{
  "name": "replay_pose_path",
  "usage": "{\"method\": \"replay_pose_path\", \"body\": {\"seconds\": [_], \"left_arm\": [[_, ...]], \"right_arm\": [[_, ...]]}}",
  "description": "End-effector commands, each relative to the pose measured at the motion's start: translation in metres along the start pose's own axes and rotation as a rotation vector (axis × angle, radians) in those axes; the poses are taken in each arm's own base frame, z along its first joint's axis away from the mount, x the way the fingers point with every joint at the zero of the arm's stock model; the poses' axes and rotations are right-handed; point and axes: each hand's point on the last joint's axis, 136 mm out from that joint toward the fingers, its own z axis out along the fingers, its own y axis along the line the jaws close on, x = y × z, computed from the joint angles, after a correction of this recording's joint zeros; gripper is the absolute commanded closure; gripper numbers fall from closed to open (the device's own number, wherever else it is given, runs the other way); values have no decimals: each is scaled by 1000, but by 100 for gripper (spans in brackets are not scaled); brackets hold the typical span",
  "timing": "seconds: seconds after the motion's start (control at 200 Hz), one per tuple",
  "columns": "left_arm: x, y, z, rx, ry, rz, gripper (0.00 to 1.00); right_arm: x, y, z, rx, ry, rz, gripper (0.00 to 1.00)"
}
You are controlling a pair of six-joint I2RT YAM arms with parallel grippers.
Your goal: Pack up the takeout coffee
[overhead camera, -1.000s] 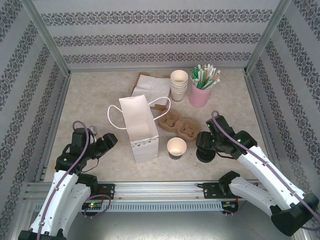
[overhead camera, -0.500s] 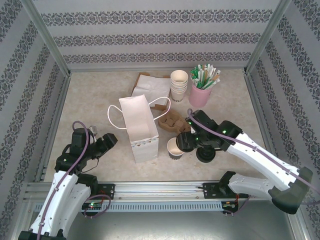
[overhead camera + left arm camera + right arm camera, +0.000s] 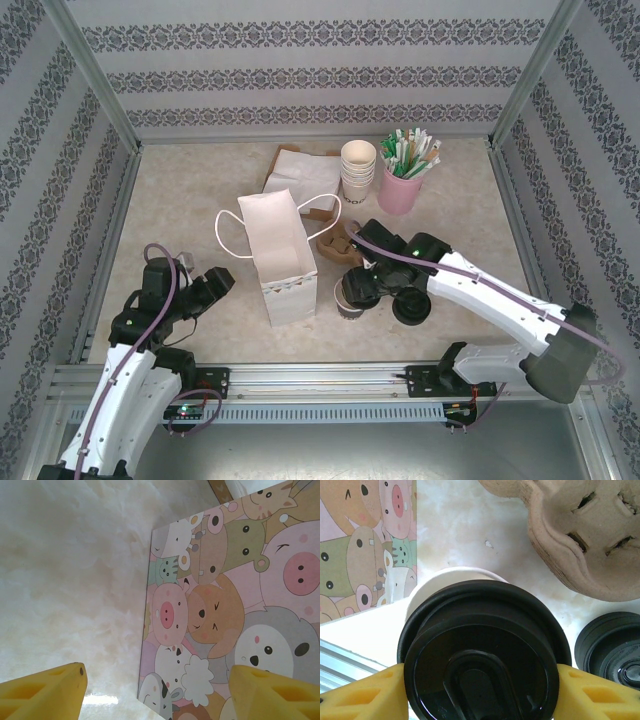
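Top view: two arms at the near edge of one table [image 3: 180, 200].

(a) Right gripper [image 3: 358, 290], reaching in beside the bag [image 3: 280, 260], clamps one black dome lid [image 3: 480, 645] by its rim, one yellow finger [image 3: 365, 690] on each side. The lid sits directly over the single open cup [image 3: 346, 308], whose cream rim [image 3: 455, 575] shows just behind it. Whether the lid touches that rim cannot be told. The cup stands on the table just right of the bag's near corner.

(b) Left gripper [image 3: 215, 285], low at the near left, is wide open and holds nothing. In its wrist view the gripper [image 3: 160, 695] faces the bag's cartoon-animal side [image 3: 225, 605].

(c) One white paper bag, upright and open-topped, with two loop handles, at table centre.

(d) One pulp carrier [image 3: 335, 240], behind the cup and partly covered by the right arm. In the right wrist view it lies [image 3: 585, 535] well apart from the lid.

(e) One black lid pile [image 3: 412, 307], just right of the cup.

(f) At the far edge: one cup stack [image 3: 358, 165], one pink holder [image 3: 400, 192] of straws [image 3: 410, 152], and one pile of napkins [image 3: 300, 165].
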Motion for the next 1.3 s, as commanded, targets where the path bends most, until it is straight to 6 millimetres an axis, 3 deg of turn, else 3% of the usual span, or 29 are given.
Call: {"method": "replay_pose_path", "body": {"seconds": [0.0,1.114,1.299], "left_arm": [[8,7,0,-25,23,-15,24],[10,11,1,-31,27,-19,24],[11,12,2,-35,27,-19,25]], "right_arm": [[-4,8,-3,-10,-1,-27,36],[0,17,22,39,42,-36,35],[5,10,27,83,66,-34,35]]}}
